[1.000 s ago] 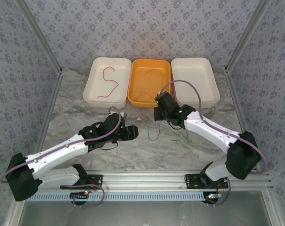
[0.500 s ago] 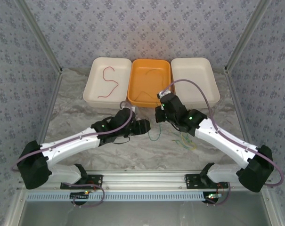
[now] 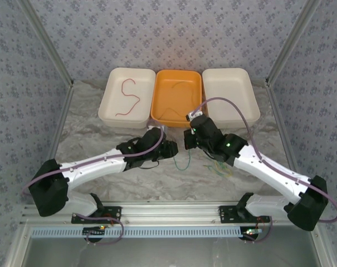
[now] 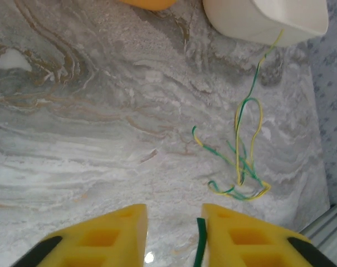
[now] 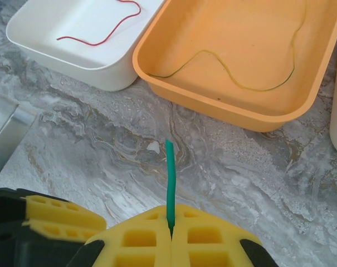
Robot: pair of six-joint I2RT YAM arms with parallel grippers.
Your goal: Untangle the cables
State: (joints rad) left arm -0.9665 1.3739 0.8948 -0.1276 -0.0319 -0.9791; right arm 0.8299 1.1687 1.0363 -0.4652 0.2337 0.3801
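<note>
Left gripper [image 4: 174, 222] swung in, jaws narrowing round green wire [image 4: 200, 245], seemingly unclamped | right gripper [image 5: 171, 219] pinching its end | pull-apart next

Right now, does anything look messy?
Yes. A tangle of green and yellow cables lies loose on the table; the red cable lies alone in a white tray, an olive cable in the orange tray.

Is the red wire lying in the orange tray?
No, the red wire lies in the white tray beside it, and the orange tray holds a yellow-olive wire.
</note>
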